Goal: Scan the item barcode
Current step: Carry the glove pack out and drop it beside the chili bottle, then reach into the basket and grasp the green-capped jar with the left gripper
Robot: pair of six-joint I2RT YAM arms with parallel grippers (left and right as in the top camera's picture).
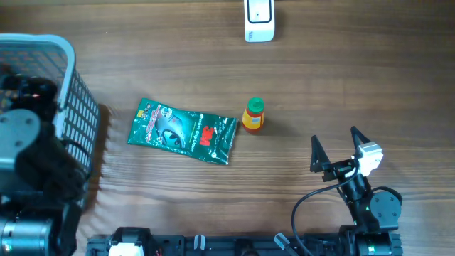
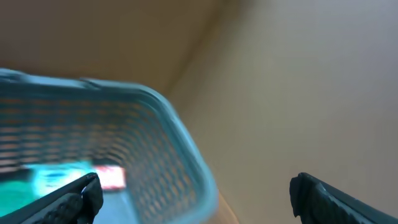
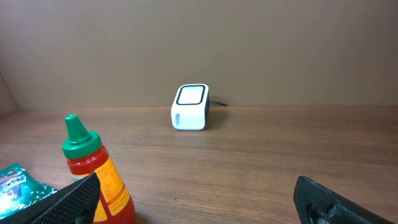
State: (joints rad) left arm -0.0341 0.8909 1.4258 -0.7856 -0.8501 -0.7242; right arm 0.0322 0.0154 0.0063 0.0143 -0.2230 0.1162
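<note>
Two items lie mid-table: a green glove packet (image 1: pixel 183 131) lying flat, and just to its right an upright red sauce bottle (image 1: pixel 253 115) with a green cap. The white barcode scanner (image 1: pixel 259 20) stands at the far edge. My right gripper (image 1: pixel 338 146) is open and empty near the front right. In the right wrist view it (image 3: pixel 199 208) faces the scanner (image 3: pixel 189 107), with the bottle (image 3: pixel 93 171) by its left finger. My left gripper (image 2: pixel 196 199) is open and empty over the basket (image 2: pixel 180 130). A blurred teal and red item (image 2: pixel 62 177) lies inside.
The pale blue plastic basket (image 1: pixel 67 92) fills the left edge of the table, with the left arm (image 1: pixel 28 142) above it. Bare wooden table lies between the bottle and the scanner.
</note>
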